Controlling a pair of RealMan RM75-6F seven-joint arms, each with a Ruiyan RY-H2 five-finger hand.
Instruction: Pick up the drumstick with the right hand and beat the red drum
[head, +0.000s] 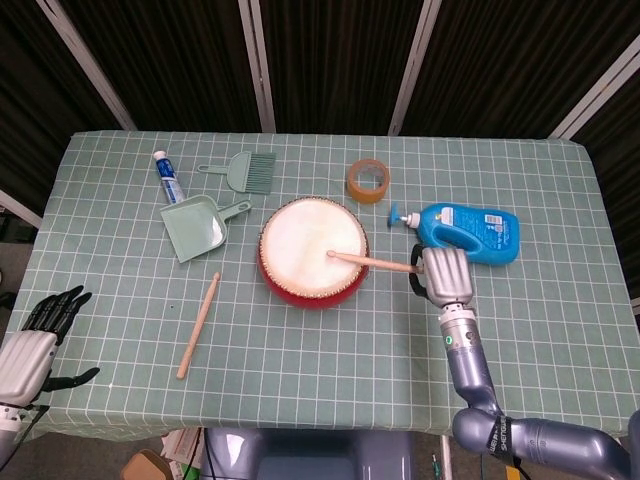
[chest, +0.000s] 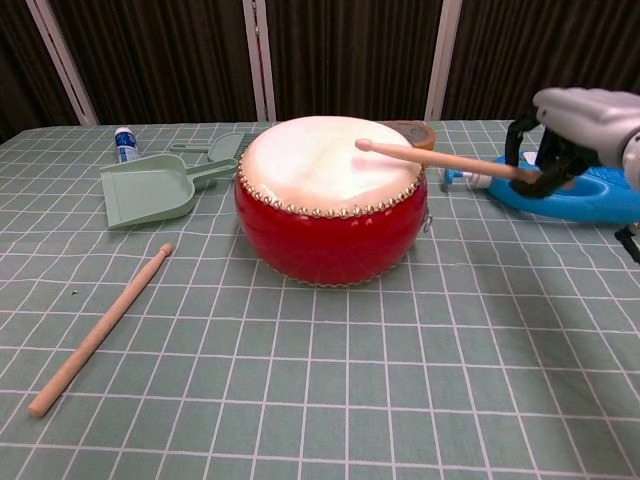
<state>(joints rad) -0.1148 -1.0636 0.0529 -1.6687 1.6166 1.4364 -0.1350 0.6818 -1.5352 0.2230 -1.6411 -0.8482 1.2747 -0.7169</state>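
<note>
Drumstick (head: 368, 263) grasped in right hand (head: 443, 275), fingers (chest: 532, 172) curled round its butt end; tip on or just above the white skin of red drum (head: 313, 252) (contact not resolvable). Drum mid-table, blue bottle (head: 468, 229) just behind the hand. Second stick (head: 198, 325) lies left of drum. Left hand (head: 38, 335) at table's near-left corner, fingers apart, holding nothing.

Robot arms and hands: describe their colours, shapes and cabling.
Right hand has a light grey boxy back with black fingers; its arm is a blue-grey cylinder with a black cable alongside. Left hand shows a pale grey back and black fingers.
</note>
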